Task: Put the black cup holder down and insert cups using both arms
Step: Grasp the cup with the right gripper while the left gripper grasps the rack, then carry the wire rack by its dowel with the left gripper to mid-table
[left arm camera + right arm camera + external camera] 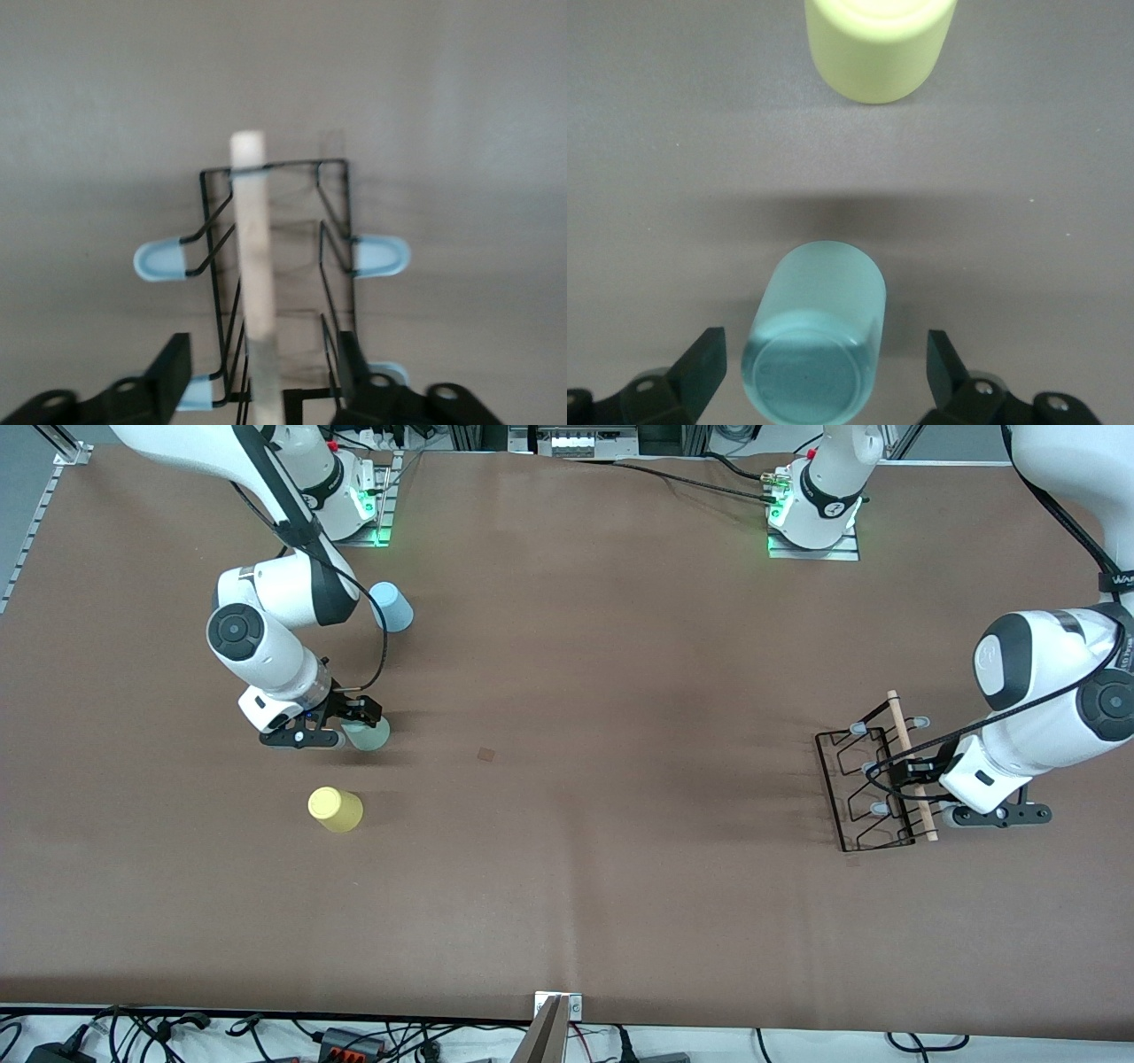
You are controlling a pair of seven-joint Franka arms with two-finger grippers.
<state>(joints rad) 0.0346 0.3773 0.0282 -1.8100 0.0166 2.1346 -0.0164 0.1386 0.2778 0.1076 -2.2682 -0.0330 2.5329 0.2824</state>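
The black cup holder [864, 793] rests on the table toward the left arm's end, its wooden rod [912, 766] on top and blue-tipped prongs [159, 262] sticking out. My left gripper [918, 778] is open, one jaw on each side of the rod [255, 266], not touching it; it also shows in the left wrist view [263, 372]. My right gripper [353, 726] is open around the upside-down mint green cup [368, 735], which stands between the jaws in the right wrist view [819, 341]. The yellow cup [335, 809] stands nearer to the front camera, also in the right wrist view [877, 44]. The light blue cup [392, 607] stands nearer the right arm's base.
A small dark square mark [486, 754] lies mid-table. The arm bases [813, 509] stand along the table's back edge. Cables [354, 1041] lie past the front edge.
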